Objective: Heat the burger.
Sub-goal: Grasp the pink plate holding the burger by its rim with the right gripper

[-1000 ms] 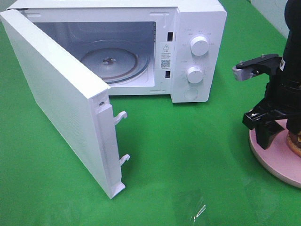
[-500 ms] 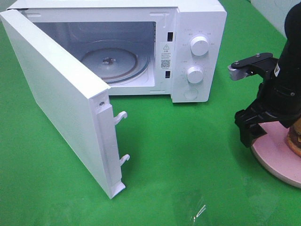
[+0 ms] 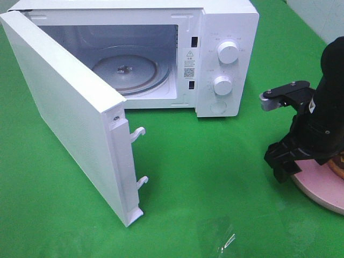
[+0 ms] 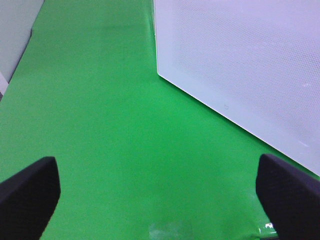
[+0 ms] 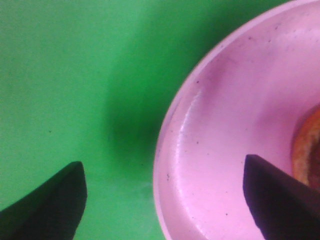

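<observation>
Only a brown sliver of the burger (image 5: 307, 145) shows at the picture's edge in the right wrist view; it lies on a pink plate (image 5: 225, 150). From the high camera it is a brown patch (image 3: 340, 164) behind the right arm at the far right. My right gripper (image 5: 162, 192) hangs open low over the plate's left rim (image 3: 317, 191). One finger is over the green cloth, the other over the plate, and nothing is held. My left gripper (image 4: 157, 192) is open over bare green cloth beside the microwave door (image 4: 240, 65); the high view does not show it.
The white microwave (image 3: 226, 54) stands at the back with its door (image 3: 70, 118) swung wide open to the left. Its glass turntable (image 3: 126, 70) holds nothing. A scrap of clear film (image 3: 228, 239) lies on the green cloth near the front edge.
My right gripper has sunk lower and shifted left, from above the plate to its left rim. The left gripper, microwave and plate have not moved.
</observation>
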